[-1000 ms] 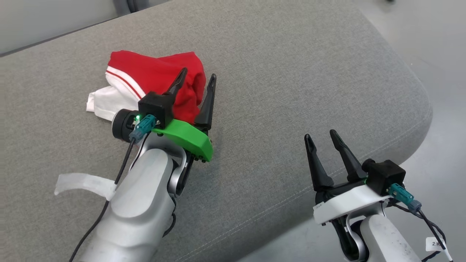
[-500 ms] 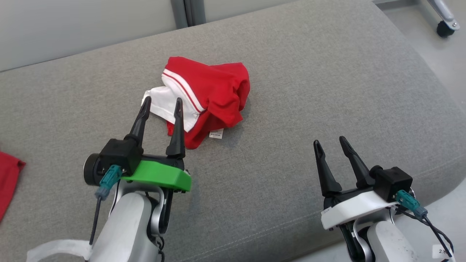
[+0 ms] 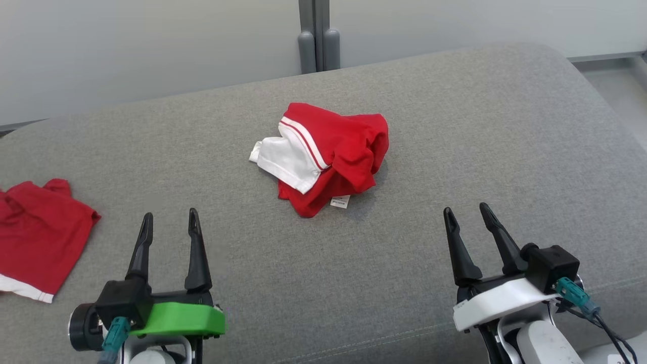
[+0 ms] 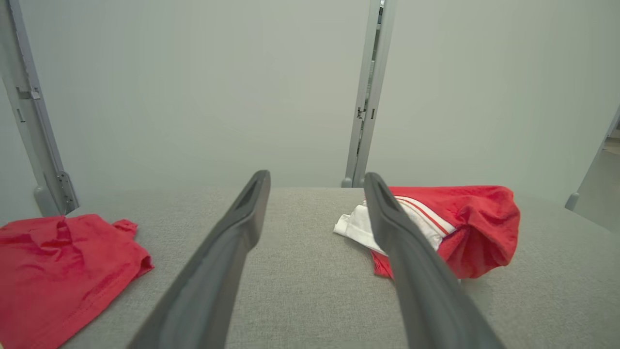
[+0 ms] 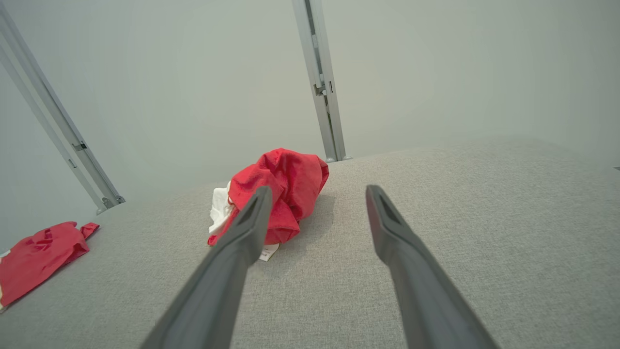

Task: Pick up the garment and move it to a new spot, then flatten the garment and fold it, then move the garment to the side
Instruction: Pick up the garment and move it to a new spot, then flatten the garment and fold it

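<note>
Head view, garment (image 3: 333, 151) on cushion (image 3: 480, 116), red cloth (image 3: 40, 227) leftward, left fingers (image 3: 196, 253) and right fingers (image 3: 458, 247) spread

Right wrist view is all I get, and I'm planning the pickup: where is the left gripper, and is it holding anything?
Observer: The left gripper hangs over the gray cushion's near left, jaws open, empty.
Operator: Any pattern on the crumpled garment's white part?
Observer: The crumpled garment's white panel carries thin red stripes along one edge.
Operator: And the other red cloth?
Observer: The other red cloth lies left of that gripper, apart from it.
</note>
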You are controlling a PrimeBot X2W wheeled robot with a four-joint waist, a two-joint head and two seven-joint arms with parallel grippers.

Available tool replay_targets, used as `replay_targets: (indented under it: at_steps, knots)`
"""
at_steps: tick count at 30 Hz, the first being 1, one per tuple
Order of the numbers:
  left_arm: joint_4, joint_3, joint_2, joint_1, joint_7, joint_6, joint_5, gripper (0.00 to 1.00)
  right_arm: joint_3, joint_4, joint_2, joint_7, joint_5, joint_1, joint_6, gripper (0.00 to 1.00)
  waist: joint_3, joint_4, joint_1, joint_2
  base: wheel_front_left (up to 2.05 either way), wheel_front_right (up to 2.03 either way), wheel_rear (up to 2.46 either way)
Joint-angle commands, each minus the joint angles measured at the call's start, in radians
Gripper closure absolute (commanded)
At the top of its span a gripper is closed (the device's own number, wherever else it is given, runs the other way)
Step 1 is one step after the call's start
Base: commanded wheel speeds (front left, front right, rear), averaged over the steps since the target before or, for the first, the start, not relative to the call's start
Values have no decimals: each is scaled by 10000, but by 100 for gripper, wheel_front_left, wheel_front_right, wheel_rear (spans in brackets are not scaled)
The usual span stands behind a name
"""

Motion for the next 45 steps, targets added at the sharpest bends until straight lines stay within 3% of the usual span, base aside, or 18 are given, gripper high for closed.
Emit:
replay_targets:
  at_steps: [1, 16, 27, 45]
  knots:
    - [-217, 127, -30, 325, 2, -17, 216, 0, -98, -85, -24, -27, -100, 228, 1, 0, -194, 272, 0, 0, 0, 0, 0]
    - [-1279, 1007, -133, 1938, 3, -97, 682, 0, -153, -1509, -19, -27, -681, 1276, 1, 0, -439, 559, 0, 0, 0, 0, 0]
    - [-748, 861, -131, 2108, 2, -278, 875, 0, -13, -747, -22, -27, -949, 1257, 1, 0, -501, 555, 0, 0, 0, 0, 0]
    - [-426, 601, -134, 1855, 2, -224, 716, 0, 100, -731, -22, -27, -832, 1237, 1, 0, -491, 533, 0, 0, 0, 0, 0]
